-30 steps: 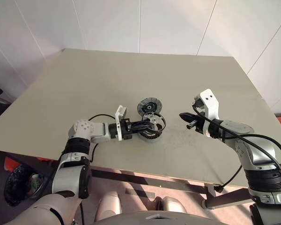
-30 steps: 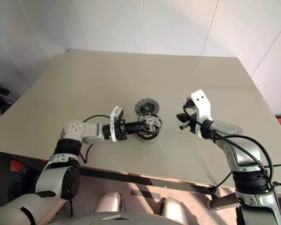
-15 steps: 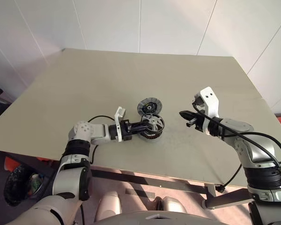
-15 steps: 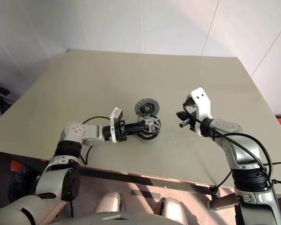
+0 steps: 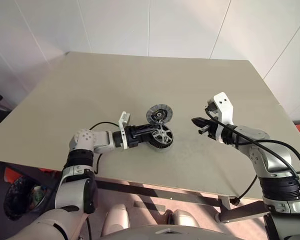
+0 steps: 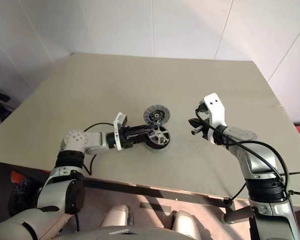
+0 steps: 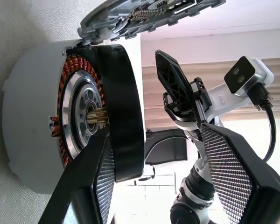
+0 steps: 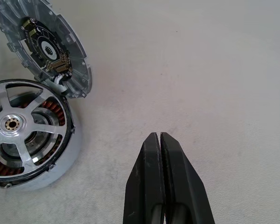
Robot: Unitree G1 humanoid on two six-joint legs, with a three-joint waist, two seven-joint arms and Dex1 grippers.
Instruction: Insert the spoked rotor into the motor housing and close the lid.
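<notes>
On the wide, flat beige table (image 5: 90,85) the motor housing (image 8: 60,161), a shallow round grey metal cup with a copper-coloured winding ring inside, stands near the front middle of the top. The spoked rotor (image 8: 25,128), a small flat wheel with a black outer rim, silver spokes and a silver hub, sits over the mouth of the cup; in the left wrist view it is tilted, one side raised clear of the copper ring. The lid (image 8: 44,44), a round grey metal disc joined to the far edge of the housing, is swung open and stands tilted back, its ribbed inner face and dark centre showing. The left gripper (image 5: 151,134) reaches in level from the robot's left, its two black fingers spread apart: one finger (image 7: 91,186) lies between the rotor and the housing's inner face, the other finger (image 7: 228,172) stands well clear on the outer side of the black rim, so the jaws straddle the rim without clamping it. A black cable (image 5: 102,125) loops on the table behind the left wrist. The right gripper (image 8: 161,149) hangs above bare table well to the right of the housing, pointing toward it, its two black fingers pressed flat together with nothing between them.
</notes>
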